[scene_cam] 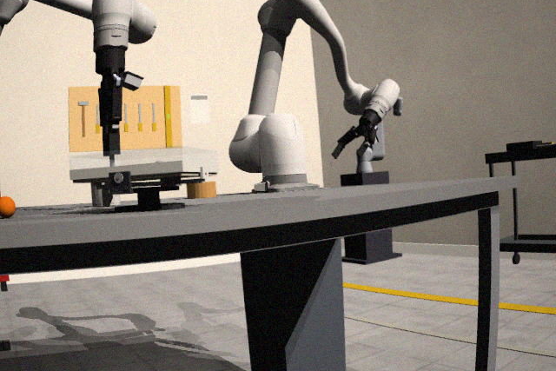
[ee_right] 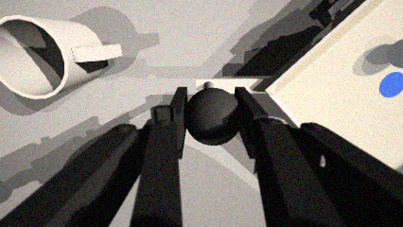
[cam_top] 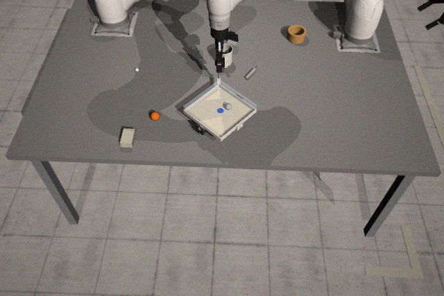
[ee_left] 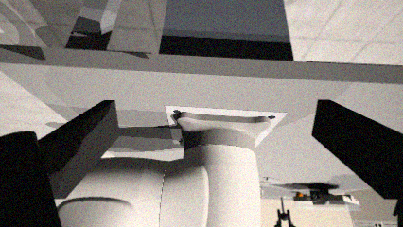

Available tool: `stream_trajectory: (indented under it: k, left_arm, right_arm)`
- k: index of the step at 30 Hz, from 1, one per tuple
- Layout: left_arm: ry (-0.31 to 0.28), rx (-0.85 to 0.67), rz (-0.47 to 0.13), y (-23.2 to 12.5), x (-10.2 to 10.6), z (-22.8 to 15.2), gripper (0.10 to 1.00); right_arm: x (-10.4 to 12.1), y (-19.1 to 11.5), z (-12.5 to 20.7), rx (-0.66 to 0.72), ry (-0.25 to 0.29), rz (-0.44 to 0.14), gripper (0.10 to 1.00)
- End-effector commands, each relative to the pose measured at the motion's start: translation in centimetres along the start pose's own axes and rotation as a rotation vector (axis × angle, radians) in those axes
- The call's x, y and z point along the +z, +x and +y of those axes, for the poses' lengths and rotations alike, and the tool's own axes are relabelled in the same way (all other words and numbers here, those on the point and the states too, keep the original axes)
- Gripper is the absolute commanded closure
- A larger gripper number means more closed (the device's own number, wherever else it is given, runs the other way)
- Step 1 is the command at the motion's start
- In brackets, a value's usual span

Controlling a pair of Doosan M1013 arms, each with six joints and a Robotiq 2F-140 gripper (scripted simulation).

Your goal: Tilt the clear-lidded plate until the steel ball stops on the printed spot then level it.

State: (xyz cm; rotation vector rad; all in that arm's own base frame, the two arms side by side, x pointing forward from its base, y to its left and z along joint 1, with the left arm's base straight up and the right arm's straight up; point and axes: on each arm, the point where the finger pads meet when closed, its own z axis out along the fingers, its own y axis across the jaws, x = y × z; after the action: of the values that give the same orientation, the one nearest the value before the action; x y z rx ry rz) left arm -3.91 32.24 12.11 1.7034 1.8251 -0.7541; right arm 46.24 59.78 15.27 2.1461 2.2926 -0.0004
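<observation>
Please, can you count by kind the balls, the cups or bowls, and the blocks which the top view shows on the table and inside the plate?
Balls: 3 (steel ball, orange ball, small white ball)
Cups or bowls: 2 (white mug, orange-brown bowl)
Blocks: 1 (pale block)
Total: 6

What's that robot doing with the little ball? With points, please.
The right gripper (cam_top: pixel 219 75) (scene_cam: pixel 111 153) (ee_right: pixel 210 102) is shut on a dark round knob (ee_right: pixel 213 118) at the corner of the plate (cam_top: pixel 202 126). The steel ball (cam_top: pixel 228 106) sits beside the blue spot (cam_top: pixel 220 110) (ee_right: pixel 392 84), not on it. The left gripper (scene_cam: pixel 354 144) (ee_left: pixel 215 118) is open, away from the plate.
</observation>
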Motion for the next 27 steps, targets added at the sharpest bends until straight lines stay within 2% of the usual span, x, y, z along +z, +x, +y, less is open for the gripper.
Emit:
stream_trajectory:
  k: [1, 27]
  left_arm:
    - [-0.007, 0.002, 0.002, -0.16, 0.18, -0.07, 0.098]
    - [-0.007, 0.002, 0.002, -0.16, 0.18, -0.07, 0.098]
  right_arm:
    - [-0.16, 0.41, -0.13, 0.002, 0.001, 0.004, 0.999]
    - [-0.30, 0.02, -0.07, 0.000, 0.002, 0.003, 0.999]
